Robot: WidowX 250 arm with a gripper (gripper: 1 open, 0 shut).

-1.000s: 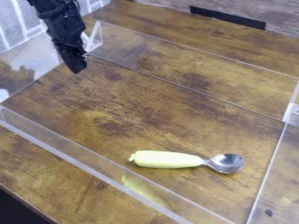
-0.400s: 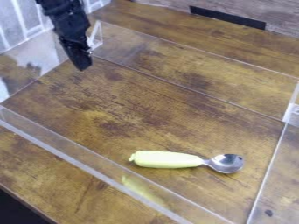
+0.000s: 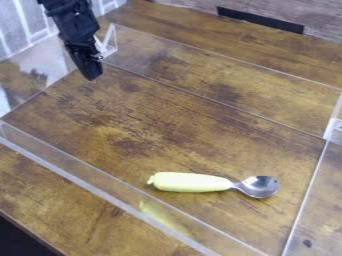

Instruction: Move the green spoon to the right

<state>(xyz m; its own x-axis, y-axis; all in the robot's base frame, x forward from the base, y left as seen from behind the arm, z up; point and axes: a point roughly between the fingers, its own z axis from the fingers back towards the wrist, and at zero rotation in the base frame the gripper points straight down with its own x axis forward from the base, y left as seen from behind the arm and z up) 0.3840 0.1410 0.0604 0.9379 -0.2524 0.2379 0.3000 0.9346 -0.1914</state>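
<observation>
Nothing on the surface point(image 3: 160, 115) has shifted since the earlier frames; only the arm in the upper left of the frame has tipped slightly, its dark tip sitting at nearly the same spot as before. The spoon point(image 3: 214, 184) lies just where it did a second ago.

The black arm comes down from the top left corner and points steeply downward. Its fingers point(image 3: 90, 70) are pressed together into one narrow dark tip, closed with nothing between them. That tip hangs close above the wood near the upper left end of the surface; whether it touches the wood cannot be told from this view.

The spoon rests flat in the lower middle to lower right of the frame, well apart from the fingers. Its thick yellow-green handle points toward the left and its shiny metal bowl toward the right, the whole lying almost level across the picture with the bowl end a little lower.

The surface is dark brown wood with visible grain. A low clear wall point(image 3: 80, 172) fences it in: one side runs from the left edge down toward the bottom middle of the frame, just in front of the spoon's handle, and another side rises along the right edge. A faint yellow reflection of the handle shows in the clear wall below the spoon.
</observation>
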